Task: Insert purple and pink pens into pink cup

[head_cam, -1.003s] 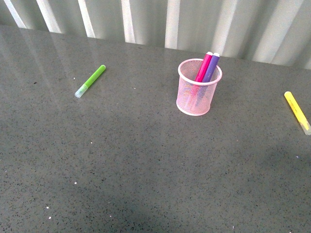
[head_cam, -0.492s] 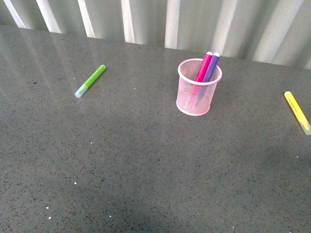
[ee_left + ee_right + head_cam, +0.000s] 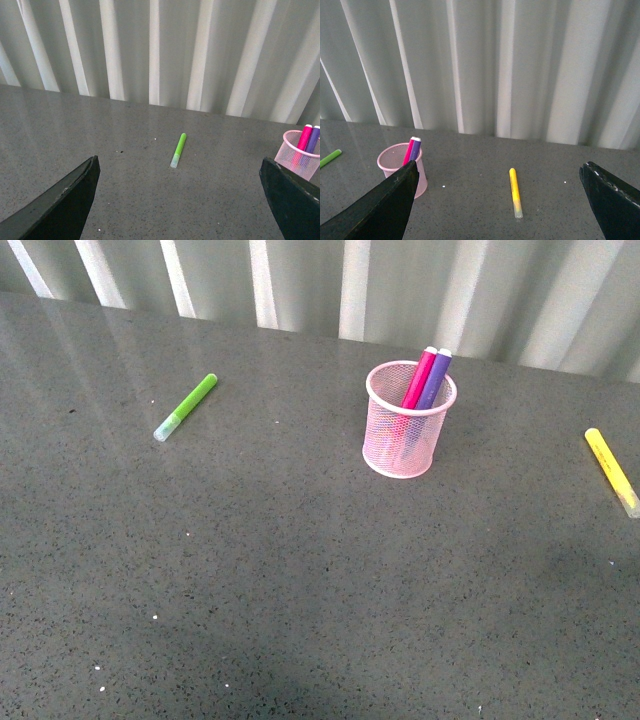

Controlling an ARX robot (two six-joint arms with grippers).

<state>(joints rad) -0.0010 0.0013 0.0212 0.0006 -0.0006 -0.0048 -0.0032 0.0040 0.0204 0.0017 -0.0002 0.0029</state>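
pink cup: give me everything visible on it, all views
The pink cup is a small round pale-pink wire-mesh holder with a solid rim and solid base. It stands upright on the dark speckled table, toward the far edge near the ribbed wall. The pink pen and the purple pen stand inside it, side by side, leaning on the far rim, tops sticking out above it. No gripper touches it; both wrist views see it from a distance.
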